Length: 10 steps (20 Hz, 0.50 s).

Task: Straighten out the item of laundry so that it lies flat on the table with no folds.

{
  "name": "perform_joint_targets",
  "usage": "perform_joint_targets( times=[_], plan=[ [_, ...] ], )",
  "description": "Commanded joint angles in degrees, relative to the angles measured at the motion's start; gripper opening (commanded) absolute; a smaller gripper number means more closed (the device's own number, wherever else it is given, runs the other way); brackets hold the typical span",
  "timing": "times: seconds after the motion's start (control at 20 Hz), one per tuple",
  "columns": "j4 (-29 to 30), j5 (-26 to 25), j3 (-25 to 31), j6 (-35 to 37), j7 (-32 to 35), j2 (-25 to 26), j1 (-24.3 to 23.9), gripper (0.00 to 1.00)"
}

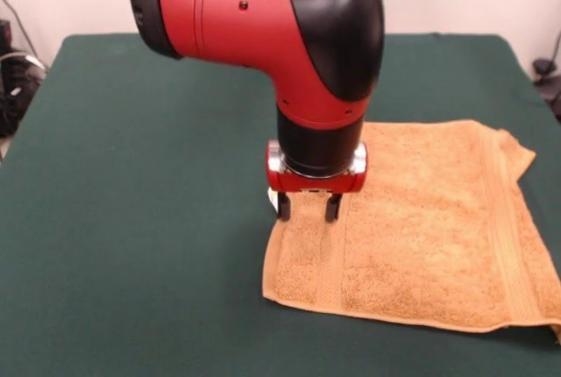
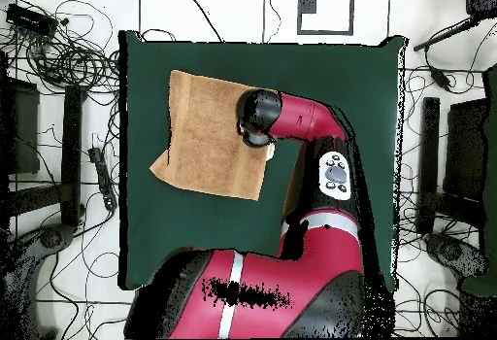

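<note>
The golden-orange towel, the item of laundry, lies spread on the dark green table, in the front view at the right. Its woven bands run near its left and right edges, and its far right corner is folded. In the overhead view the towel lies in the table's upper left part, with one corner sticking out at the lower left. My gripper stands over the towel's left edge, about midway along it. Its two black fingers point down, wide apart, and hold nothing. In the overhead view the arm's head hides the gripper.
The towel's right edge lies close to the table's right edge in the front view. Cables and stands lie on the floor around the table. The red arm reaches across the table from the base.
</note>
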Motion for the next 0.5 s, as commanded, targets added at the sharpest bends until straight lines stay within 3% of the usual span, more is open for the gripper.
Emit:
perform_joint_targets(
  times=[0.05,0.25,0.5],
  plan=[
    [0.5,1.7,1.9,2.6,13.3,3.6,2.4,1.0],
    [-0.4,1.2,2.1,1.1,12.6,5.1,2.0,1.0],
    [-10.3,-2.3,3.0,-9.1,7.5,17.4,0.5,1.0]
  ],
)
